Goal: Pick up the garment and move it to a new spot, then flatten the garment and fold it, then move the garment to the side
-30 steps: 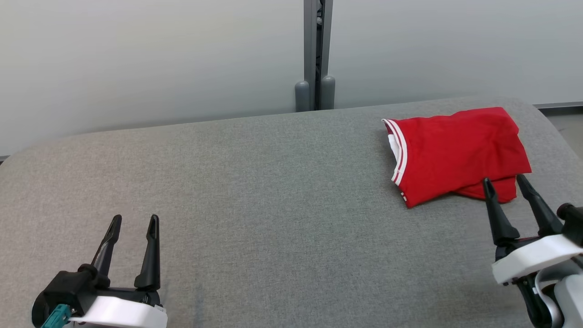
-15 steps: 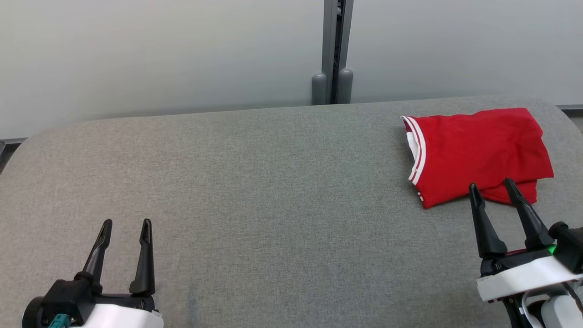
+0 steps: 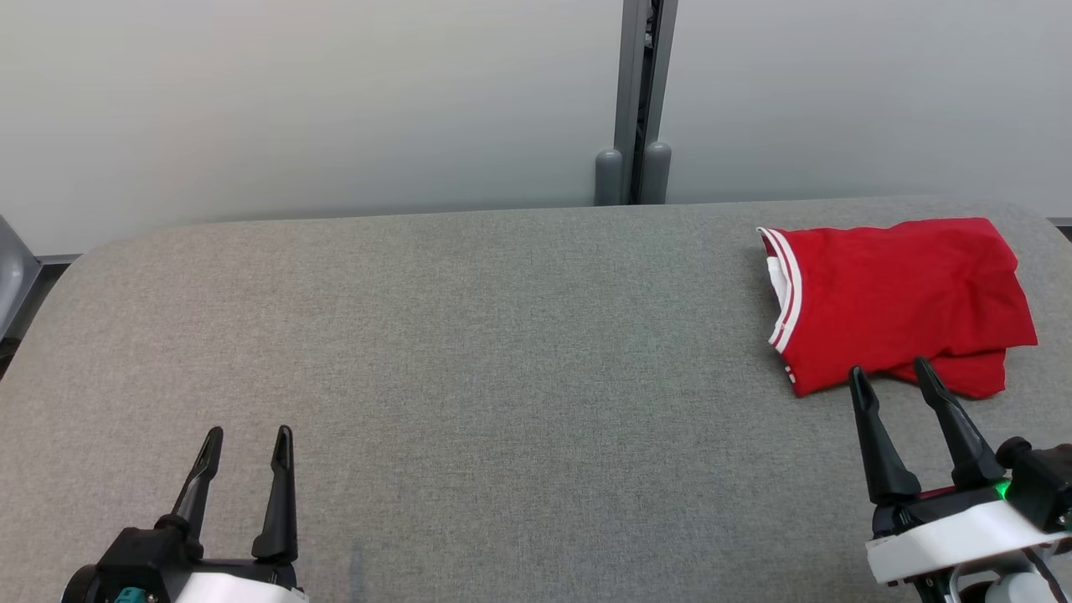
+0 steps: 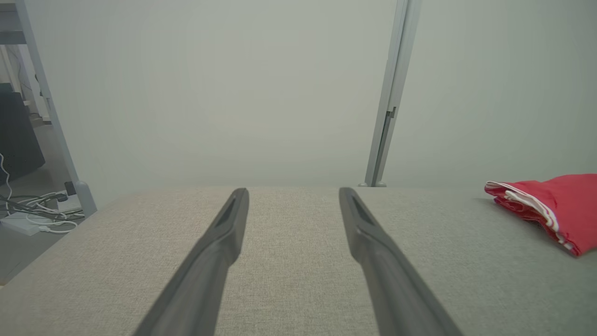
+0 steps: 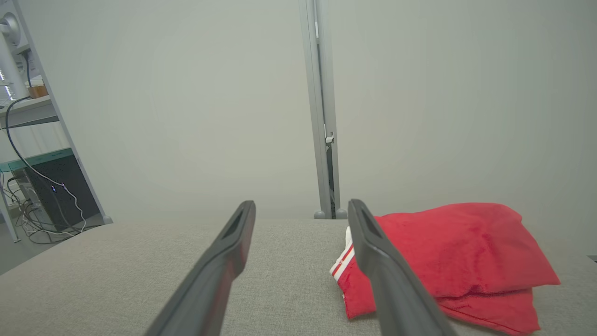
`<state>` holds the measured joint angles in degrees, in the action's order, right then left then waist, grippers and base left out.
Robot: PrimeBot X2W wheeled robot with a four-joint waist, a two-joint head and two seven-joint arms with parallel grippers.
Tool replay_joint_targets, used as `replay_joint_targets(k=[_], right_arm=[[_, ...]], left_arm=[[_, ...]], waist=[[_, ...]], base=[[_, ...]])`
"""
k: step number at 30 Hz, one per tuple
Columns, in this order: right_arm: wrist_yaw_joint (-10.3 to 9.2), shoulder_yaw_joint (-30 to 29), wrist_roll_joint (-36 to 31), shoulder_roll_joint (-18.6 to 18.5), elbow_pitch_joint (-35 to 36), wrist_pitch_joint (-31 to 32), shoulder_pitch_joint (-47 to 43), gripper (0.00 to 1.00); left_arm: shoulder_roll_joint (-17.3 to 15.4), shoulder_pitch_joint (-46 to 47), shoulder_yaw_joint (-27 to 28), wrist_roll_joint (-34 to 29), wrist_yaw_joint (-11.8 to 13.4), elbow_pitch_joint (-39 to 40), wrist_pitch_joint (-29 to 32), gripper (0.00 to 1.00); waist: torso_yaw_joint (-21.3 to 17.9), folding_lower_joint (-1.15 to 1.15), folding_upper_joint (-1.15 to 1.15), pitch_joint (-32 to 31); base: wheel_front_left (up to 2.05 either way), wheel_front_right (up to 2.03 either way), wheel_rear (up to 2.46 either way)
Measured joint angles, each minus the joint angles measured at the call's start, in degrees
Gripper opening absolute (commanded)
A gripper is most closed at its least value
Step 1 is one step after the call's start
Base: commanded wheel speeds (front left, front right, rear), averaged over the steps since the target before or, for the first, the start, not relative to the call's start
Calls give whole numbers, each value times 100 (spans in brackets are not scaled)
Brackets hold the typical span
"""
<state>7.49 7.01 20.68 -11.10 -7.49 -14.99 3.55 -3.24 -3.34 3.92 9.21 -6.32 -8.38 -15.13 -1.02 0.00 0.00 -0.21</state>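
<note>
Head view: a folded red garment (image 3: pixel 900 301) lies on a grey pad (image 3: pixel 502 335). The right gripper (image 3: pixel 886 368) hovers at the garment's near edge, fingers spread, holding nothing. The left gripper (image 3: pixel 249 433), also spread and empty, sits well to the garment's left. Over the last second the whole picture slid right, so the camera turned. Measured against the garment, the right gripper has shifted left.

Left wrist view: the garment lies far to the right of the spread fingers.

Right wrist view: the garment sits just beyond the right finger, apparently untouched.

Folded and set aside, the job looks about finished.
</note>
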Motion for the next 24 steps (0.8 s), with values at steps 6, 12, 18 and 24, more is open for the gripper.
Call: replay_joint_targets(k=[6,12,18,24], right_arm=[[0,-76,22,-11,-12,0,-34,100],[0,-109,21,-21,-19,0,-38,100],[0,-126,4,-13,-54,0,-49,100],[0,-137,4,1,-96,0,-46,100]], left_arm=[[13,-3,10,-5,-41,-9,0,100],[19,-3,13,-13,-68,-5,0,100],[26,-3,42,-12,-75,-71,0,100],[26,-2,85,-15,-92,-68,0,100]], waist=[[17,0,0,-28],[26,0,0,-43],[22,0,0,-29],[30,0,0,-27]], base=[[0,0,0],[0,0,0],[0,0,0],[0,0,0]])
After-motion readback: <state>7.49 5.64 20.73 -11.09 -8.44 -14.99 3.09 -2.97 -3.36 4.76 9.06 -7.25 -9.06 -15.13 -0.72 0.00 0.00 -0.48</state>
